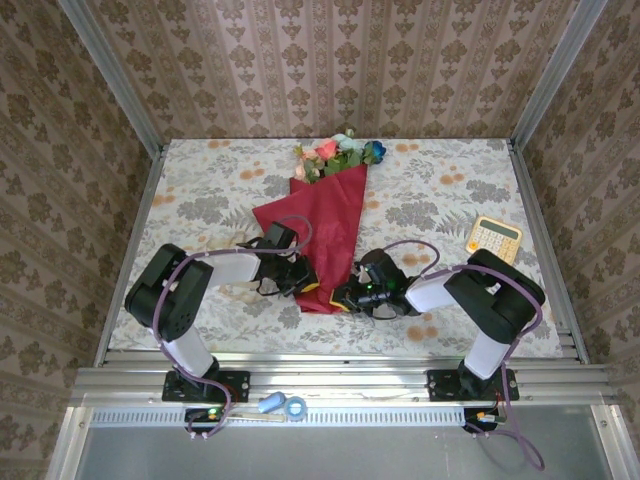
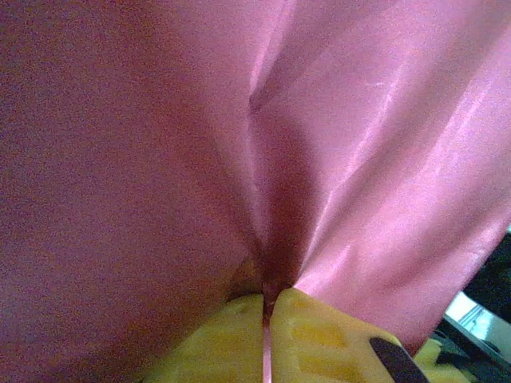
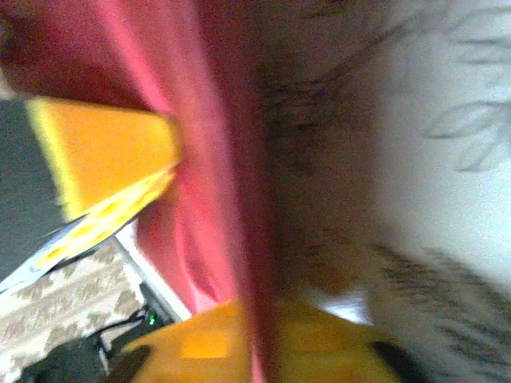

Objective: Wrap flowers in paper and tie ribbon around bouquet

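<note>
The bouquet (image 1: pixel 332 215) lies in the middle of the table, a slim cone of crimson paper (image 1: pixel 335 225) with its narrow end toward me. The flowers (image 1: pixel 340 152), pink, coral, blue and teal, stick out of its wide far end. My left gripper (image 1: pixel 306 286) is shut on the paper's near left edge; in the left wrist view its yellow fingers (image 2: pixel 319 335) pinch the paper (image 2: pixel 239 159). My right gripper (image 1: pixel 346 297) meets the cone's tip from the right, and its yellow fingers (image 3: pixel 200 343) are closing on a fold of paper (image 3: pixel 231 199). The ribbon is hidden.
A yellow calculator (image 1: pixel 494 238) lies on the floral tablecloth (image 1: pixel 440 190) at the right. A blue tape roll (image 1: pixel 295 407) and a small cylinder (image 1: pixel 270 404) sit on the front rail. Patterned walls close in the back and both sides.
</note>
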You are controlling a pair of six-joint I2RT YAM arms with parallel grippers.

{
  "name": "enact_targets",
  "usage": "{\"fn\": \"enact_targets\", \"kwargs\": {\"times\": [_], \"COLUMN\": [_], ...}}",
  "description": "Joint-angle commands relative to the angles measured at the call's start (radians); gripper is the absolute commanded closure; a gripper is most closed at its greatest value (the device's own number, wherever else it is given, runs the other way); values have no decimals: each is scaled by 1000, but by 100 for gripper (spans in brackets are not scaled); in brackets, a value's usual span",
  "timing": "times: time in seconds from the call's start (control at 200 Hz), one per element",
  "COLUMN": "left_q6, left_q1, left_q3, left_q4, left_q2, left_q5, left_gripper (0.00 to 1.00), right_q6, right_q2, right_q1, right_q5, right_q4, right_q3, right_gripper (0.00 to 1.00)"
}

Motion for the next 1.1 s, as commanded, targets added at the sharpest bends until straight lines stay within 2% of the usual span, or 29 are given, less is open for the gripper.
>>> {"fn": "enact_targets", "kwargs": {"times": [0.0, 0.055, 0.135, 0.26, 0.36, 0.565, 0.72, 0.74, 0.79, 0.82, 0.84, 0.86, 0.915, 0.985, 1.045, 1.1], "left_q6": [-18, -18, -16, -13, -11, -1, 2, 2, 4, 4, 4, 3, -2, -19, -32, -40], "left_q1": [-20, -20, -20, -20, -21, -21, -21, -21, -21, -21, -21, -20, -22, -25, -30, -31], "left_q3": [-62, -62, -59, -50, -42, -29, -21, -19, -13, -7, -2, 4, 22, 51, 89, 124], "left_q4": [-160, -160, -160, -161, -167, -182, -192, -195, -202, -209, -215, -221, -242, -272, -308, -348], "left_q2": [99, 99, 101, 105, 104, 101, 97, 95, 85, 76, 68, 60, 25, -33, -84, -123], "left_q5": [-131, -131, -131, -130, -130, -136, -140, -141, -144, -145, -146, -147, -148, -154, -164, -173], "left_gripper": [90, 91, 90, 90, 90, 90, 90, 90, 89, 88, 85, 82, 75, 61, 52, 49], "right_q6": [6, 8, 23, 23, 25, 69, 65, 63, 56, 52, 47, 40, 15, 10, 19, 14], "right_q2": [-23, -38, -46, -37, -14, -35, -64, -71, -94, -121, -143, -169, -245, -362, -427, -460], "right_q1": [25, 40, 60, 77, 68, 71, 68, 68, 69, 69, 68, 68, 67, 54, 26, -10], "right_q5": [39, 42, 42, 58, 75, 104, 79, 74, 70, 78, 89, 102, 161, 239, 263, 257], "right_q4": [-92, -99, -93, -108, -105, -101, -167, -193, -256, -304, -348, -396, -552, -717, -773, -791], "right_q3": [-18, -25, -38, -43, -37, -43, -13, -5, 12, 18, 24, 31, 52, 62, 47, 35], "right_gripper": [57, 52, 53, 73, 100, 100, 100, 90, 55, 42, 28, 22, 19, 19, 24, 30]}}
